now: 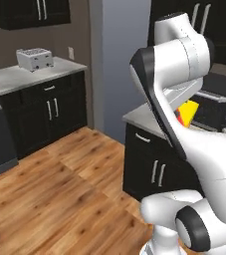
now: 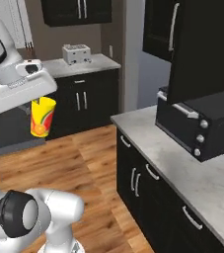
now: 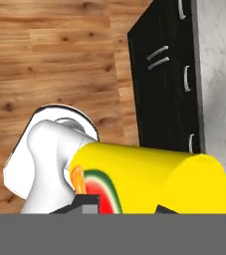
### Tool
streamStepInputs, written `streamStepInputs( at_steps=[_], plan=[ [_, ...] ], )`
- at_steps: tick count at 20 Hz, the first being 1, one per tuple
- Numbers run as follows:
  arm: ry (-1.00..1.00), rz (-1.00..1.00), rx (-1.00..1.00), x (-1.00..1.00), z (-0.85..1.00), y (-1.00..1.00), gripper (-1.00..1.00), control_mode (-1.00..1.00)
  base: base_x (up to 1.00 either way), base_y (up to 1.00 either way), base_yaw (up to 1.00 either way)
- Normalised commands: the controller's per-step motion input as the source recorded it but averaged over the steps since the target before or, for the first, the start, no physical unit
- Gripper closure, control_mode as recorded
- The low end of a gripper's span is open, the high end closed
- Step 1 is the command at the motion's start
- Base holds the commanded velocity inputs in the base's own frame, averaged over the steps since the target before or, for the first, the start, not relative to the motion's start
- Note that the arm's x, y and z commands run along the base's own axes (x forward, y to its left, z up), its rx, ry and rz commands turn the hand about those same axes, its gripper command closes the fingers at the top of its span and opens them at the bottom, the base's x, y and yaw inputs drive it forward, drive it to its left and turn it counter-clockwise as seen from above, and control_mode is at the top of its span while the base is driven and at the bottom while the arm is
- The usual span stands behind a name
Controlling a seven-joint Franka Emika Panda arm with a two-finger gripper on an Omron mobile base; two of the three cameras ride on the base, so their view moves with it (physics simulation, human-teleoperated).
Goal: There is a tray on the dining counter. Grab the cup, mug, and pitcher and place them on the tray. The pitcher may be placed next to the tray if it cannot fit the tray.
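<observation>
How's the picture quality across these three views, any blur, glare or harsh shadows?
Left base view: soft, slightly blurred rendering, even light, the arm hiding most of the cup. Right base view: flat light, no glare, the cup clear under the gripper. Hand view: the cup looms large and close, wood floor sharp, no hard shadows.

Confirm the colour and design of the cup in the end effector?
Yellow cup with a red, green-edged, watermelon-like design and an orange patch; clearest in the hand view.

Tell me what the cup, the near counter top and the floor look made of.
Cup: smooth glossy yellow, probably plastic or glazed ceramic, with a printed watermelon-like design. Counter top: pale grey, faintly veined, likely marble or stone. Floor: wooden planks with visible grain and knots.
</observation>
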Motion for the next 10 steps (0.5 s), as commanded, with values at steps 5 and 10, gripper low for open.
streamStepInputs(
  at_steps=[5,10],
  plan=[
    [0.0,0.0,0.0,0.0,0.0,0.0,1.0,1.0,0.05,0.46,0.63],
    [0.0,0.0,0.0,0.0,0.0,0.0,1.0,1.0,0.29,0.47,0.57]
  ],
)
